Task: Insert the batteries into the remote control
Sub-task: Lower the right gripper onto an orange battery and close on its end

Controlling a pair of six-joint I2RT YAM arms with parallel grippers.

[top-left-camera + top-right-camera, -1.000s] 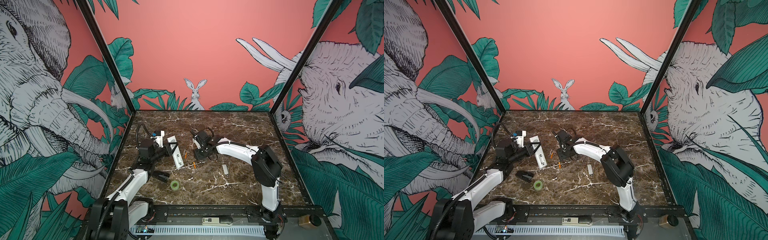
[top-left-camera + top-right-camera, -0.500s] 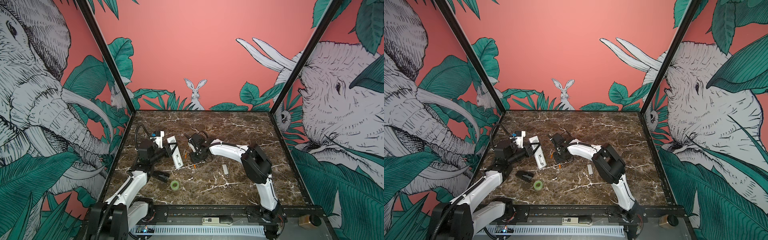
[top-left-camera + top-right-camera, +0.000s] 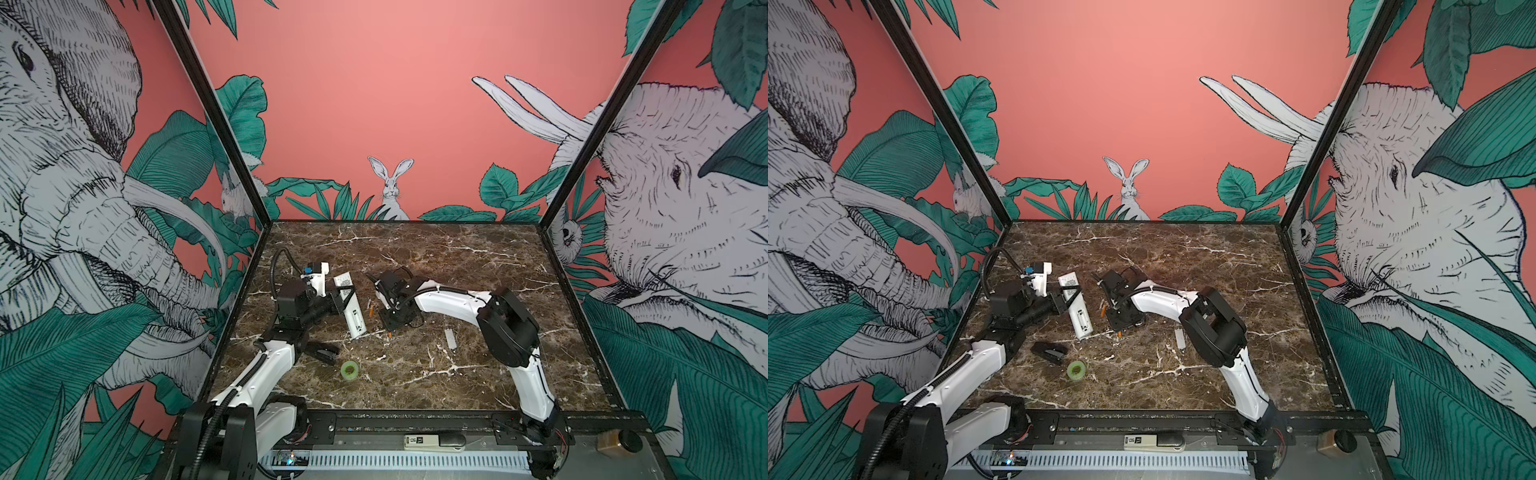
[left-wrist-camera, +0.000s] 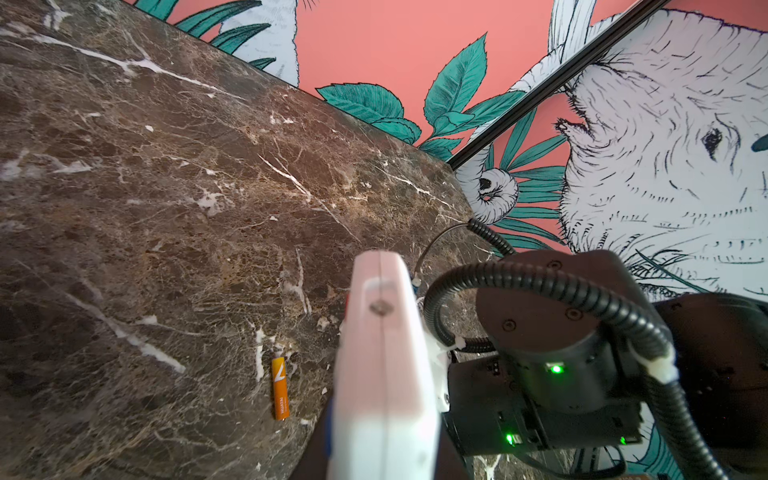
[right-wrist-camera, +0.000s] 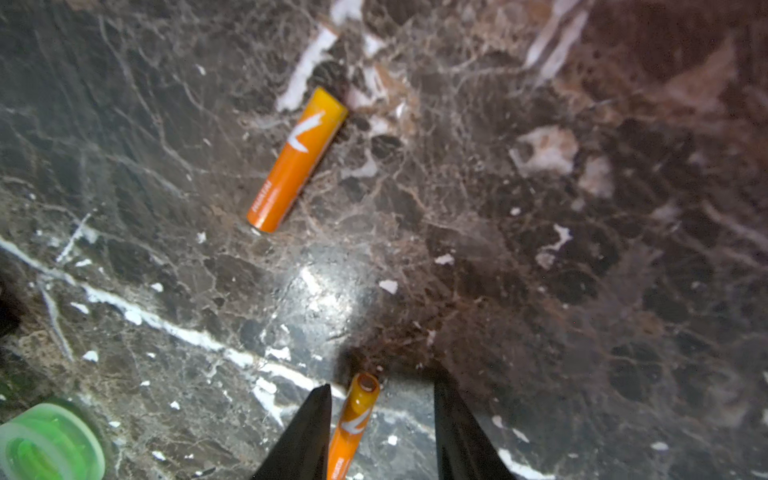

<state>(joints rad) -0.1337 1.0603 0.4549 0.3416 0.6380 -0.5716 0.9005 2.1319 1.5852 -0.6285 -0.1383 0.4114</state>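
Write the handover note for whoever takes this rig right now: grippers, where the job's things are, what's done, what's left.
Left gripper: shut on the remote.
Right gripper: open around one battery lying on the table, not yet gripped.
Other battery: loose on the table, between remote and right gripper.
Done: no battery loaded.
Left: grip and load both batteries.

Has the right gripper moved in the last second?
Yes. The right gripper has shifted left in a top view, closer to the remote, which stayed put.
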